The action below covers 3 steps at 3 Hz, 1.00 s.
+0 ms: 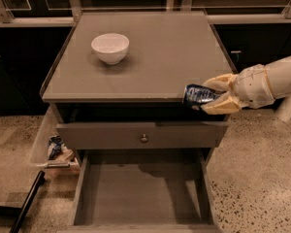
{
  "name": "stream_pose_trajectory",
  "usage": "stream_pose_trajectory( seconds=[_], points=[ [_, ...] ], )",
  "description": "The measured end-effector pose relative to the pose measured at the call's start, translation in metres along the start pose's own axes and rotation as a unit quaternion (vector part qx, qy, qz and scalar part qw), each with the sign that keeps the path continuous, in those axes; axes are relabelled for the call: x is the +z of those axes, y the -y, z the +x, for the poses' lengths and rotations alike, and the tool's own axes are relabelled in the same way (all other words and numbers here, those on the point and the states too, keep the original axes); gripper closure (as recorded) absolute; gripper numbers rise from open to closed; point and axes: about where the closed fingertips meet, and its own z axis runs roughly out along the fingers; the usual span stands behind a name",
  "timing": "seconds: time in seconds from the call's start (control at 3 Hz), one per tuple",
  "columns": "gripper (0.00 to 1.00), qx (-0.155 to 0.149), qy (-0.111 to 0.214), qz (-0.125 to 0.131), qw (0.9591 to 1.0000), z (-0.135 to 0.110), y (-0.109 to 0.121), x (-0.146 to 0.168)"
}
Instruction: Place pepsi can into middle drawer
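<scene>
White bowl (110,47) on the back left of a grey cabinet top (174,52), drawer front (106,136) with a small round knob (144,138), crumpled wrapper (55,146) in a side bin (40,139) on the left, speckled floor (257,178), black pole (28,203) low left

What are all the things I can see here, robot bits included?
cabinet top: one, grey, centre of the view.
bowl: one, white, back left of the cabinet top.
pepsi can: one, dark blue with white markings, lying sideways at the top's front right edge, held in the pincer.
drawer front with knob: one, grey, just under the top.
middle drawer: one, grey, pulled open at the bottom, floor bare.
wrapper: one, blue-white, crumpled, low down left of the cabinet.
arm: one, white, reaching in from the right.
pincer: one, yellowish, closed on the can.
</scene>
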Motion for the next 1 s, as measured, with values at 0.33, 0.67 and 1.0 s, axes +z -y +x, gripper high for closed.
stream_pose_trajectory(
  seconds=[0.33,0.67,1.0],
  points=[
    [1.0,0.0,-0.007,0.004,1.0,0.003,-0.012,0.005],
    [1.0,0.017,-0.023,0.01,0.9995,0.029,-0.036,0.026],
    [1.0,0.017,-0.049,0.013,0.9986,0.076,-0.071,0.079]
  ],
)
